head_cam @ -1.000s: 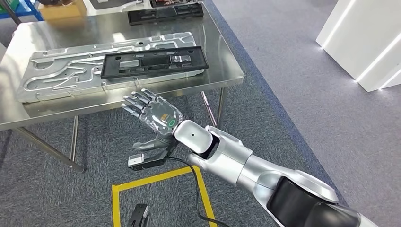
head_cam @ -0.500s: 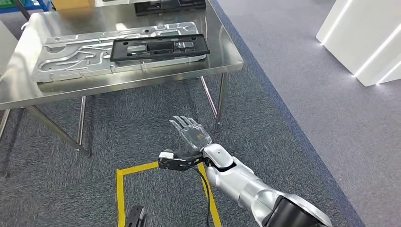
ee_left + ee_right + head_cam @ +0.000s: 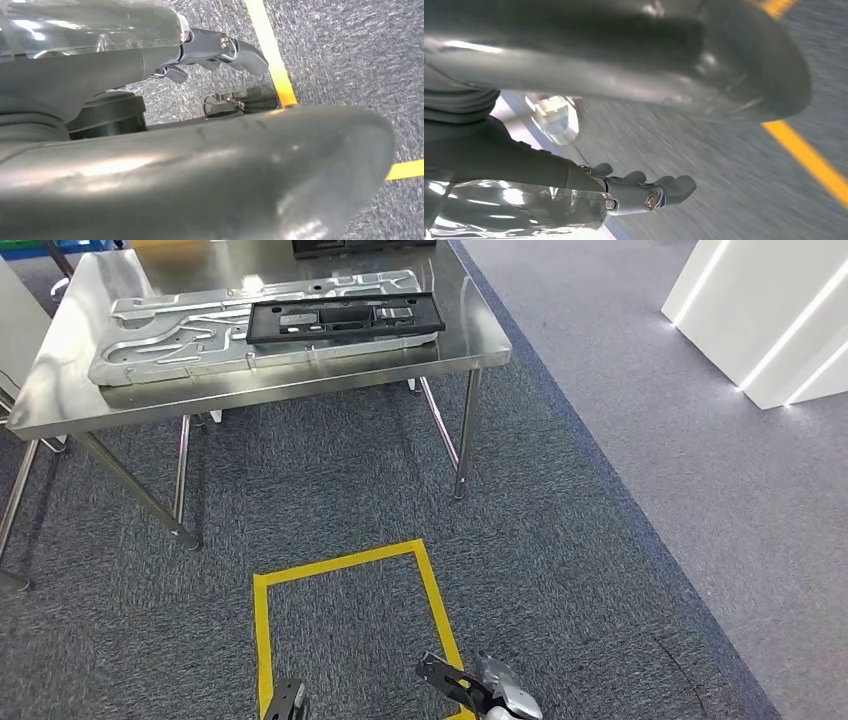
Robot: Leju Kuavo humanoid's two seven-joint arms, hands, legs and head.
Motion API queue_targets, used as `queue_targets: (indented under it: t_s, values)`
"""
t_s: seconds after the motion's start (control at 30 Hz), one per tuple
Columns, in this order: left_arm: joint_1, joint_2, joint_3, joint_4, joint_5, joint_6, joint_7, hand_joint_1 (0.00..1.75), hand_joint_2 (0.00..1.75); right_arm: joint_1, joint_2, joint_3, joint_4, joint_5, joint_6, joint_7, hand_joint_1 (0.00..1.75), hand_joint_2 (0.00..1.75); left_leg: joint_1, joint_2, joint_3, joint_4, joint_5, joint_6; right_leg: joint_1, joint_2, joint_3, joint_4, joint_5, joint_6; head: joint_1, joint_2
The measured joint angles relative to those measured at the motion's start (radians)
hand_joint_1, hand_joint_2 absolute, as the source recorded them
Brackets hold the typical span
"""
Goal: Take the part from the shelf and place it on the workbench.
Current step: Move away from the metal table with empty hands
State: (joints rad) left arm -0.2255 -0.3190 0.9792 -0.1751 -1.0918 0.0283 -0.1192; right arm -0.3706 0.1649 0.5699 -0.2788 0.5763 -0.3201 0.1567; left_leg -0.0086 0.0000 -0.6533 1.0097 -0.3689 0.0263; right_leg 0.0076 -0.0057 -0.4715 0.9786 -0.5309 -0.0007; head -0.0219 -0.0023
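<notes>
- Since a second ago the right arm has dropped out of the head view: it was raised in front of the table with fingers spread, now just the right hand (image 3: 492, 695) pokes in at the bottom edge. The view has also shifted, so the table sits higher and further off; that's the camera moving, not the table.
- Left to right in the head view: steel workbench (image 3: 60, 390) at upper left, with a long silver metal plate (image 3: 170, 340) lying flat on it.
- Black part (image 3: 345, 318) rests on top of that plate, toward the bench's right end, flat and steady. Nothing touches it.
- Yellow tape square (image 3: 345, 565) on the grey carpet (image 3: 600, 540), below the bench and well apart from it.
- White lit panels (image 3: 760, 320) at far right.
- Left hand (image 3: 220, 50): hanging over the carpet near the yellow tape, fingers lightly curled, holding nothing; I'd call it loosely apart rather than fisted.
- Right hand (image 3: 639, 192): same story, fingers a bit bent and separated, empty. Frame is motion-blurred, so the arm looks to be swinging.
- My read: part is already on the bench, both hands free and lowered. Placement looks done; the robot seems to be backing off or turning away.
- Only risk I'd flag: the part overhangs nothing I can see, but it sits on the plate, not the bare benchtop.
</notes>
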Motion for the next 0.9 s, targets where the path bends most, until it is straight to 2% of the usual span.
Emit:
queue_targets:
  t_s: [0.03,0.07,0.1,0.13,0.2,0.23,0.27,0.3,0.33,0.37,0.4,0.43,0.47,0.5,0.6,0.63,0.73,0.8,0.9]
  values:
    - [0.000,0.000,0.000,0.000,-0.002,0.003,0.001,0.00,0.00,0.016,-0.001,-0.019,0.008,-0.016,0.002,0.011,0.00,0.00,0.002,0.001,-0.001,-0.002,0.006,-0.006,-0.002,-0.001,-0.004,-0.005,0.009,-0.005,0.000,0.000]
    - [0.001,0.000,0.000,0.000,-0.003,0.006,0.003,0.00,0.00,0.030,-0.001,-0.040,0.016,-0.038,0.008,0.018,0.00,0.00,0.003,0.001,-0.006,0.001,-0.001,-0.012,-0.003,-0.002,-0.009,-0.011,0.020,-0.011,0.000,0.000]
    - [0.002,0.000,0.000,0.000,-0.004,0.009,0.006,0.00,0.00,0.044,-0.002,-0.062,0.022,-0.068,0.020,0.019,0.00,0.00,0.004,0.000,-0.015,0.020,-0.026,-0.018,-0.007,-0.003,-0.016,-0.015,0.033,-0.017,0.000,0.000]
    - [0.003,0.000,0.000,0.000,-0.005,0.012,0.009,0.00,0.00,0.056,-0.002,-0.088,0.027,-0.102,0.039,0.011,0.00,0.00,0.006,-0.001,-0.029,0.059,-0.068,-0.024,-0.009,-0.004,-0.026,-0.019,0.045,-0.021,0.000,0.000]
    - [0.004,0.001,0.000,0.000,-0.006,0.016,0.014,0.00,0.00,0.083,-0.005,-0.147,0.036,-0.155,0.089,-0.028,0.00,0.00,0.011,-0.001,-0.064,0.187,-0.164,-0.035,-0.009,-0.004,-0.051,-0.018,0.065,-0.024,0.000,0.000]
    - [0.005,0.002,0.000,0.000,-0.006,0.017,0.015,0.00,0.00,0.098,-0.007,-0.174,0.040,-0.168,0.108,-0.051,0.00,0.00,0.013,-0.001,-0.075,0.247,-0.187,-0.040,-0.009,-0.005,-0.064,-0.016,0.074,-0.023,0.000,0.000]
    - [0.007,0.003,0.000,0.000,-0.006,0.018,0.015,0.00,0.00,0.111,-0.010,-0.197,0.044,-0.167,0.115,-0.071,0.00,0.00,0.015,-0.001,-0.073,0.283,-0.187,-0.044,-0.009,-0.007,-0.078,-0.013,0.082,-0.022,0.000,0.000]
    - [0.009,0.004,0.000,0.000,-0.005,0.018,0.015,0.00,0.00,0.122,-0.013,-0.211,0.047,-0.155,0.105,-0.091,0.00,0.00,0.016,-0.001,-0.055,0.282,-0.168,-0.046,-0.010,-0.008,-0.090,-0.009,0.088,-0.019,0.000,0.000]
    - [0.010,0.004,0.000,0.000,-0.003,0.019,0.014,0.00,0.00,0.130,-0.017,-0.220,0.049,-0.139,0.085,-0.112,0.00,0.00,0.018,-0.001,-0.017,0.243,-0.143,-0.046,-0.011,-0.008,-0.102,-0.005,0.094,-0.017,0.000,0.000]
    - [0.011,0.005,0.000,0.000,-0.002,0.020,0.012,0.00,0.00,0.136,-0.019,-0.224,0.051,-0.123,0.057,-0.135,0.00,0.00,0.019,-0.001,0.037,0.175,-0.126,-0.045,-0.012,-0.007,-0.112,0.001,0.099,-0.013,0.000,0.000]
    - [0.011,0.005,0.000,0.000,-0.002,0.022,0.010,0.00,0.00,0.141,-0.022,-0.226,0.052,-0.113,0.033,-0.156,0.00,0.00,0.019,-0.001,0.093,0.098,-0.124,-0.041,-0.011,-0.006,-0.120,0.009,0.102,-0.009,0.000,0.000]
    - [0.010,0.005,0.000,0.000,-0.002,0.022,0.009,0.00,0.00,0.144,-0.024,-0.231,0.053,-0.113,0.023,-0.170,0.00,0.00,0.018,-0.001,0.136,0.036,-0.130,-0.036,-0.009,-0.006,-0.126,0.015,0.105,-0.004,0.000,0.000]
    - [0.010,0.005,0.000,0.000,-0.004,0.022,0.008,0.00,0.00,0.147,-0.025,-0.238,0.054,-0.124,0.037,-0.179,0.00,0.00,0.017,-0.002,0.161,-0.005,-0.140,-0.030,-0.007,-0.005,-0.130,0.020,0.108,0.001,0.000,0.000]
    - [0.010,0.004,0.000,0.000,-0.006,0.021,0.008,0.00,0.00,0.150,-0.028,-0.247,0.055,-0.139,0.071,-0.185,0.00,0.00,0.016,-0.002,0.167,-0.022,-0.146,-0.025,-0.005,-0.006,-0.133,0.022,0.105,0.000,0.000,0.000]
    - [0.011,0.004,-0.001,0.000,-0.010,0.016,0.012,0.00,0.00,0.163,-0.041,-0.276,0.060,-0.173,0.194,-0.182,0.00,0.00,0.013,-0.002,0.160,-0.025,-0.143,-0.014,-0.006,-0.005,-0.136,0.021,0.106,-0.012,0.000,0.000]
    - [0.012,0.004,-0.001,0.000,-0.010,0.016,0.014,0.00,0.00,0.168,-0.045,-0.283,0.061,-0.175,0.211,-0.174,0.00,0.44,0.011,-0.002,0.158,-0.024,-0.141,-0.010,-0.007,-0.004,-0.136,0.020,0.114,-0.006,0.000,0.000]
    - [0.011,0.004,-0.001,0.000,-0.009,0.016,0.015,0.00,0.00,0.179,-0.053,-0.296,0.065,-0.169,0.226,-0.149,0.00,1.75,0.005,-0.001,0.149,-0.020,-0.135,-0.001,-0.013,-0.001,-0.140,0.014,0.133,0.020,0.000,0.000]
    - [0.011,0.004,-0.001,0.000,-0.009,0.016,0.015,0.00,0.00,0.182,-0.059,-0.298,0.068,-0.157,0.232,-0.134,0.00,1.75,0.002,0.000,0.144,-0.017,-0.132,0.003,-0.017,0.001,-0.144,0.012,0.139,0.029,0.000,0.000]
    - [0.011,0.004,-0.004,0.000,-0.011,0.016,0.015,0.00,0.00,0.186,-0.065,-0.300,0.070,-0.136,0.238,-0.119,0.00,1.75,-0.002,0.000,0.138,-0.012,-0.129,0.008,-0.020,0.001,-0.148,0.012,0.144,0.036,0.000,0.000]
